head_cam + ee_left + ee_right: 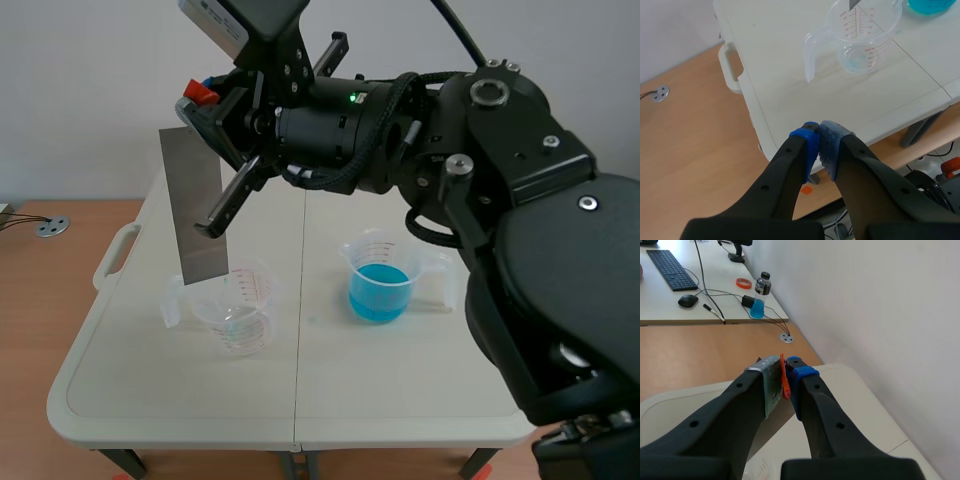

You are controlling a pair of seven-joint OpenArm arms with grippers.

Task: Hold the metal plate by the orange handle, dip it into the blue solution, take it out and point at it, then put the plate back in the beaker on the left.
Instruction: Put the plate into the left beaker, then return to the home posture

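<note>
Right claw clamps orange handle; tilted metal plate hangs over left beaker. Off-centre lowering may strike the rim, tipping it. Left claw closed, empty.

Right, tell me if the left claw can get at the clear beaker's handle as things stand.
Probably yes: only bare table lies between the left claw, shut, and the handle of the clear beaker, which faces it. The metal plate hangs over that beaker in the right claw, off that path.
</note>
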